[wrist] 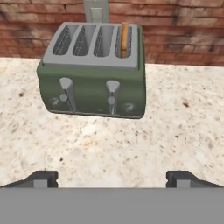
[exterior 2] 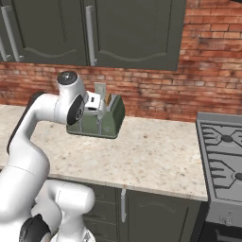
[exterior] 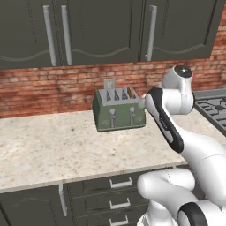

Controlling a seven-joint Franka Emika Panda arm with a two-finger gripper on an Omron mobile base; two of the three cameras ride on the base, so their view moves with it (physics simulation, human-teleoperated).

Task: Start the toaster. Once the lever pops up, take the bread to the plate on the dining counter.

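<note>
Two dark fingertips (wrist: 43, 178) stand spread wide at the near edge of the hand view, empty, so our gripper (wrist: 111, 179) holds nothing and hangs short of the toaster (wrist: 94, 78) over bare beige counter (wrist: 131, 148). We judge the main risk to be picking the wrong control: the toaster has two matching silver levers close together, and the lever (wrist: 112, 94) we want is the right-hand one, below the loaded slot. With the fingers this wide, coming in off-centre could let them slip past the knob or shove the whole toaster back toward the brick wall (wrist: 183, 26). Farther on, the four slots: three look empty, and the rightmost holds the bread (wrist: 124, 39), upright with its top edge showing above the steel. Neither lever appears pressed down, so toasting seems not yet started.
</note>
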